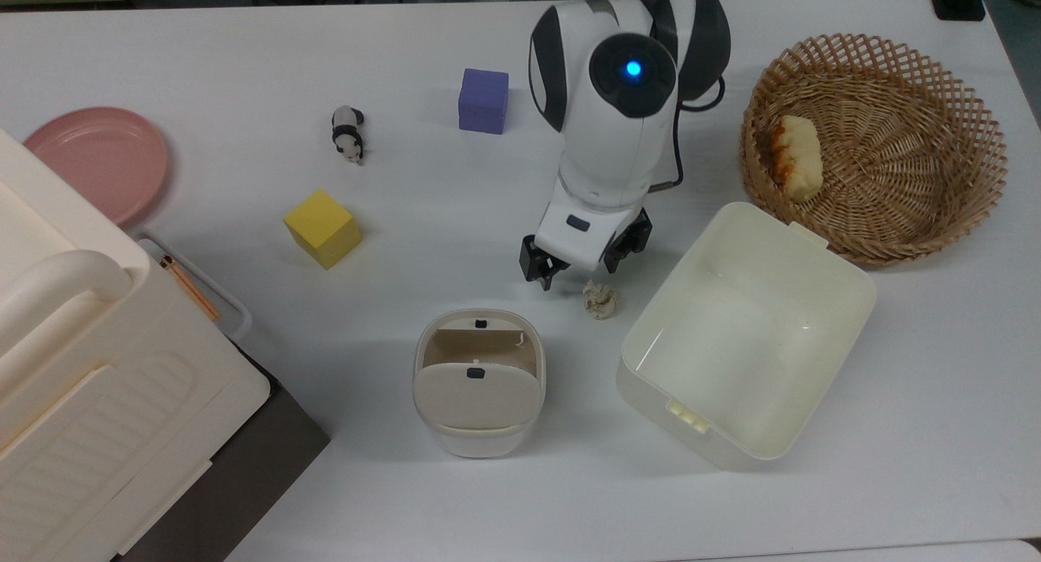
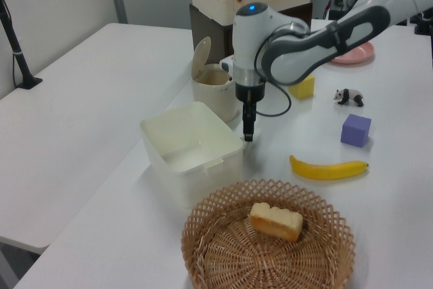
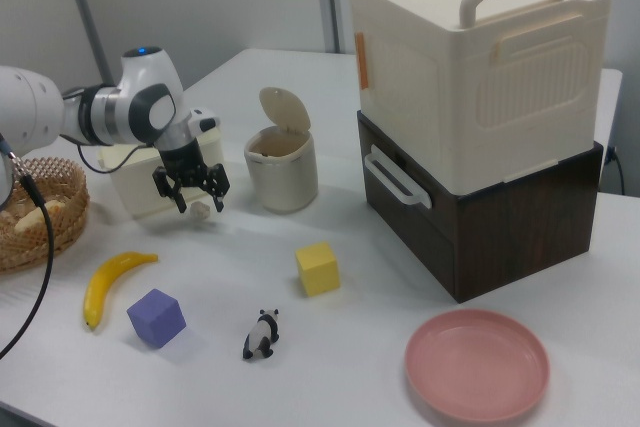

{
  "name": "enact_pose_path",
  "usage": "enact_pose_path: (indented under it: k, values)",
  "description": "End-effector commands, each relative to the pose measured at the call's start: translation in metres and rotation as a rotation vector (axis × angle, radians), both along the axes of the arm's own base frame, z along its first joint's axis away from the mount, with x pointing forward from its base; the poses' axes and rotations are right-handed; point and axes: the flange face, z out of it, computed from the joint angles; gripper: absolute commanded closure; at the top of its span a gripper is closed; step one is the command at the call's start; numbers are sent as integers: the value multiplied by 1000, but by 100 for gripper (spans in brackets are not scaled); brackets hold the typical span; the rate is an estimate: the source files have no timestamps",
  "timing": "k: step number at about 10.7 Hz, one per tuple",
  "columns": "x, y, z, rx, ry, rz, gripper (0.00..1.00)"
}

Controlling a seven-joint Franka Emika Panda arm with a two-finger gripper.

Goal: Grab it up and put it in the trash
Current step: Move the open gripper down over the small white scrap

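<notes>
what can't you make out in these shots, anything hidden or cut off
- Banana: in the top view the arm covers it.
- Paper wad: in the left view the lidless tub and gripper block it; in the right view it shows whole.
- Trash bin contents: the flap lid and shadow hide the inside.
- Stacked storage boxes: cut off by the top view's left edge.
- Pink plate: the arm partly hides it in the left view.

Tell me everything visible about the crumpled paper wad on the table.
The paper wad is a tiny, lumpy, off-white ball of crumpled paper, far smaller than the cubes. It lies loose on the white table between the flap-lid bin and the open tub, touching neither. The end effector, fingers open, hangs close beside it without gripping it.
</notes>
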Motion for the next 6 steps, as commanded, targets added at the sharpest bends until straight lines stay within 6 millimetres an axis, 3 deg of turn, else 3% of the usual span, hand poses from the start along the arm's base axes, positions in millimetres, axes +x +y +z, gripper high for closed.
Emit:
enact_pose_path:
  k: [1,3,6]
  values:
    - [8,10,-27,6,-30,-12,14]
    - [10,16,-35,11,-50,-28,20]
    - [6,31,-34,19,-53,-15,21]
